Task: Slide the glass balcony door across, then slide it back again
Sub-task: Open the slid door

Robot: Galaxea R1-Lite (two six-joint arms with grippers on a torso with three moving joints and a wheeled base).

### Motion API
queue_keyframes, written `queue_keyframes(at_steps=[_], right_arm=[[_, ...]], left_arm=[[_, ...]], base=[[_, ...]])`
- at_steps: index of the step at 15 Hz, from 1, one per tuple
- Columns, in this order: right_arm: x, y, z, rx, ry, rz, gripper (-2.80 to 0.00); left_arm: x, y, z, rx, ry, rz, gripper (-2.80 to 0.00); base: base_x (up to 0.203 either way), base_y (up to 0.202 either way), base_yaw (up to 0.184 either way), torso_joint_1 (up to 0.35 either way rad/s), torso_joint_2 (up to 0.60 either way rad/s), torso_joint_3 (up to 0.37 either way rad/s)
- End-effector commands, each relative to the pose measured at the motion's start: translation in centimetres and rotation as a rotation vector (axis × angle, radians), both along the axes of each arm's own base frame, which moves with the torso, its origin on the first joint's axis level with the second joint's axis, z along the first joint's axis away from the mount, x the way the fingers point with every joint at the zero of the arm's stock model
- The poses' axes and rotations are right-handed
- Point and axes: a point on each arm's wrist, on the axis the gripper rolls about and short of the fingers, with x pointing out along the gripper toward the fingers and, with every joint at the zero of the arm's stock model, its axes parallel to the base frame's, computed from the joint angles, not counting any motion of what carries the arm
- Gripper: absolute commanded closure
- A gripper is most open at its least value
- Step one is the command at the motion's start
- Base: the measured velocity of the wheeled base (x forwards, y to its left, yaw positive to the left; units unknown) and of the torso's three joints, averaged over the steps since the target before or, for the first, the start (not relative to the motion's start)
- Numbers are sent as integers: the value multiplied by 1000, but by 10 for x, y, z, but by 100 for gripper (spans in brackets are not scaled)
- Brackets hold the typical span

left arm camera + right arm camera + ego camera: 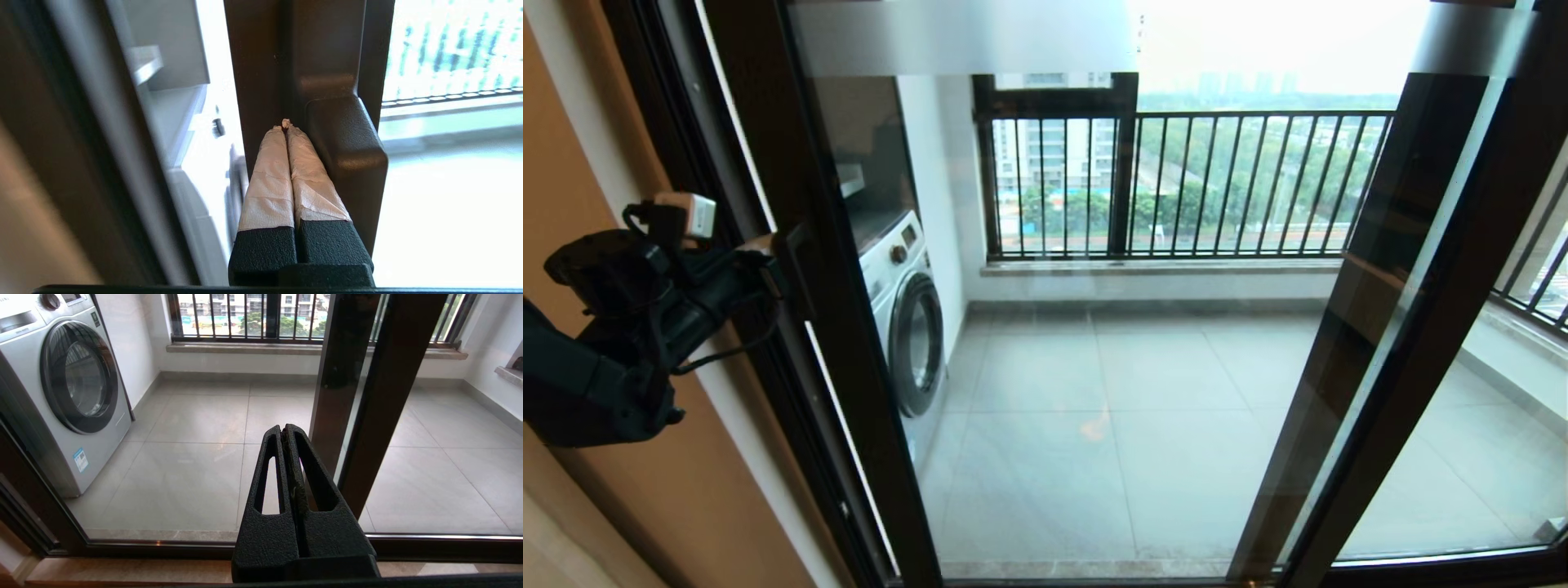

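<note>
The glass balcony door (pixel 1094 367) is a tall clear pane in a dark brown frame. Its left upright (pixel 833 327) carries a short black bar handle (pixel 800 282). My left gripper (pixel 766 245) reaches in from the left at handle height. In the left wrist view the tape-wrapped fingers (pixel 269 175) are shut with nothing between them. Their tips (pixel 286 122) press on the door's upright (pixel 261 61) right beside the handle (pixel 347 155). A narrow gap shows between this upright and the wall-side jamb (pixel 686 163). My right gripper (pixel 286 430) is shut and empty, low before the door's bottom track (pixel 163 547).
A white washing machine (pixel 911 327) stands on the balcony just behind the door's left side. Two dark uprights (pixel 1380 327) of overlapping panels rise on the right. The outer window with railing bars (pixel 1217 180) closes the far side. An orange-tan wall (pixel 596 204) lies behind the left arm.
</note>
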Motion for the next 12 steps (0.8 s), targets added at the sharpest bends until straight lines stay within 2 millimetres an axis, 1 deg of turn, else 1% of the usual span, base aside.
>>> queue_keyframes(at_steps=[1, 5, 9, 12], right_arm=[[1, 0, -3, -1, 11, 0, 0], [1, 0, -3, -1, 12, 1, 0], [1, 0, -3, -1, 11, 1, 0], [1, 0, -3, -1, 12, 1, 0]], left_arm=[[0, -6, 2, -1, -10, -3, 0], [2, -19, 0, 1, -5, -38, 0], [4, -27, 2, 2, -13, -61, 0], [7, -30, 3, 3, -5, -69, 0]], base=[[0, 0, 0, 0, 0, 0], [0, 0, 0, 0, 0, 0], [0, 0, 0, 0, 0, 0], [0, 0, 0, 0, 0, 0]])
